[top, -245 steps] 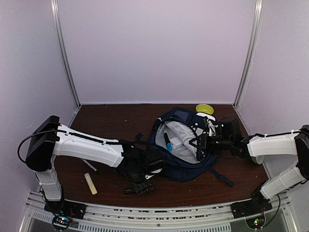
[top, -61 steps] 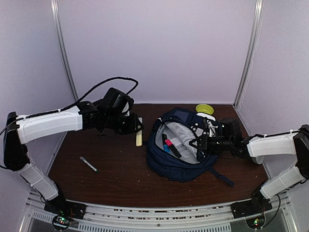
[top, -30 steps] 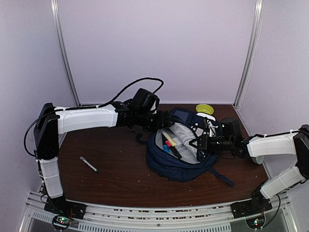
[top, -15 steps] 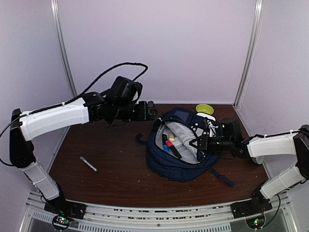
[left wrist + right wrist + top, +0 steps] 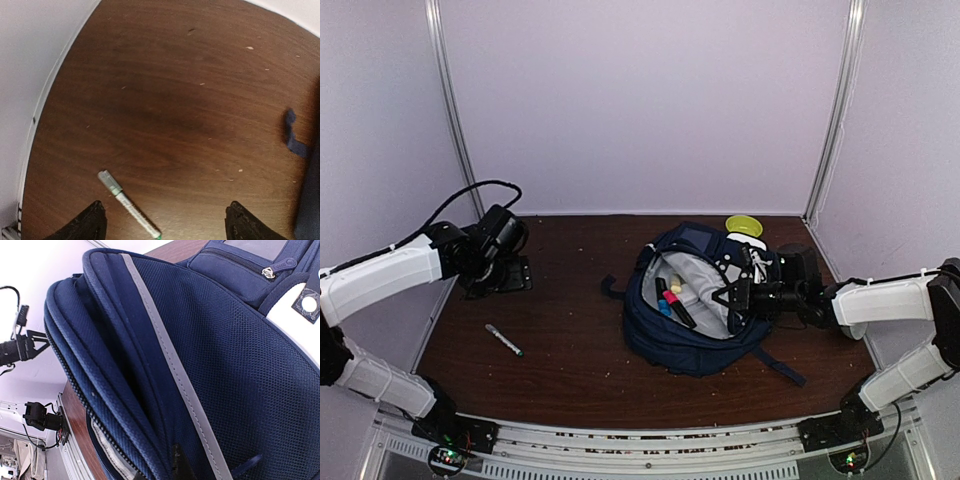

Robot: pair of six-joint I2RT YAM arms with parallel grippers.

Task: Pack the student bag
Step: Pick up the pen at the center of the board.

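The student bag (image 5: 692,350) lies unzipped right of centre on the table (image 5: 570,370). The right gripper (image 5: 735,297) is pinched on its opening rim. The left gripper (image 5: 167,221) hangs spread wide above a marker (image 5: 129,204) at the table's left.

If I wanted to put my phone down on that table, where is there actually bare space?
Bare wood runs along the table's near edge, from the marker to the student bag, and across the middle between the left tool and the bag. The right side is crowded: the bag, the right tool holding it, a green dish behind.
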